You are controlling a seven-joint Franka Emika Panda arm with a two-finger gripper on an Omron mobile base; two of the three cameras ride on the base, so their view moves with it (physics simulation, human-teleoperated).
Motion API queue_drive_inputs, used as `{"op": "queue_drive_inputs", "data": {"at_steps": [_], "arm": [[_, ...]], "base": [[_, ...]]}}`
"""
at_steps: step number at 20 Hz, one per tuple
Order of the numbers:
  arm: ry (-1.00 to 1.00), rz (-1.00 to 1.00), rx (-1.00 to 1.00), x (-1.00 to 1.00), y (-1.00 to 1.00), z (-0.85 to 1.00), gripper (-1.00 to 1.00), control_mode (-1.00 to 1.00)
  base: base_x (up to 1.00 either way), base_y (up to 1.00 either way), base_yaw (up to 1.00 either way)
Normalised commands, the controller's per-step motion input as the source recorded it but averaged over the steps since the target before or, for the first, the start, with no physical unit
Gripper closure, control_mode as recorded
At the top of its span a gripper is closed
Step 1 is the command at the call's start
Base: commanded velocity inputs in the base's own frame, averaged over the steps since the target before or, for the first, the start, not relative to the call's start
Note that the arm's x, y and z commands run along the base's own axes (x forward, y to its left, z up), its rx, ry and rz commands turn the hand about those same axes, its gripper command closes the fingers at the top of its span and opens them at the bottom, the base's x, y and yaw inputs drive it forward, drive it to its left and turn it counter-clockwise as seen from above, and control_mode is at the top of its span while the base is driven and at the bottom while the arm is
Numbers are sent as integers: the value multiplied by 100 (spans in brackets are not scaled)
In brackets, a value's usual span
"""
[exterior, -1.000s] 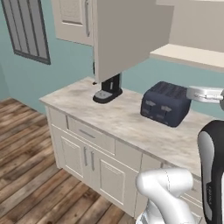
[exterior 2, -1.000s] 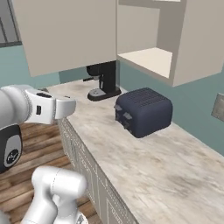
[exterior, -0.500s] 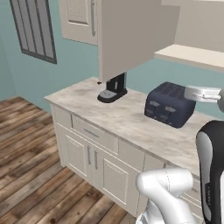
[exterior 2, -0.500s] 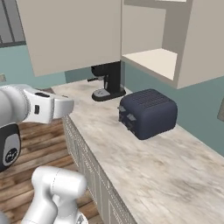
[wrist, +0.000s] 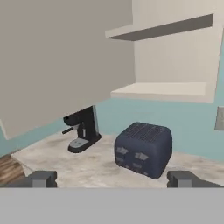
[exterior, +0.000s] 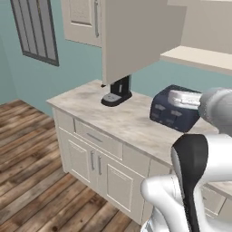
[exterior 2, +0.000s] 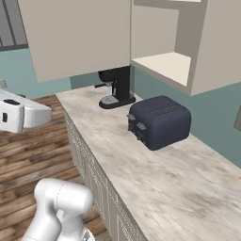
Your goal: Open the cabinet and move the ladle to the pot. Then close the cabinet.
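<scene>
**Door open, ladle not yet found**

On the left, the cabinet door [exterior 2: 75, 37] hangs swung wide over the counter [exterior 2: 155, 179] — the opening step looks done. Under it stands a black coffee machine [exterior 2: 115, 87], then a dark blue toaster [exterior 2: 160, 121] near the middle. To the right the cabinet [exterior 2: 197, 47] shows a bare beige shelf [wrist: 162, 89]; I cannot see the ladle on the part in view, and no pot is in sight either.

The gripper [wrist: 112, 178] hangs empty with its jaws spread wide, held back from the counter and facing the toaster. The next move, I judge, calls for locating the ladle — perhaps higher in the cabinet — then reaching in.
</scene>
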Motion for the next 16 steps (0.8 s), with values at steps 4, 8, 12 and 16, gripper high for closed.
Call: {"op": "queue_drive_inputs", "data": {"at_steps": [4,8,12,16], "arm": [[0,-21,2,0,57,0,-100,-100],[-1,-23,5,0,55,0,-100,-100],[-7,-29,4,0,69,-1,-100,-100],[-16,-32,9,0,64,0,-100,-100]], "base": [[0,0,0],[0,0,0],[0,0,0],[0,0,0]]}}
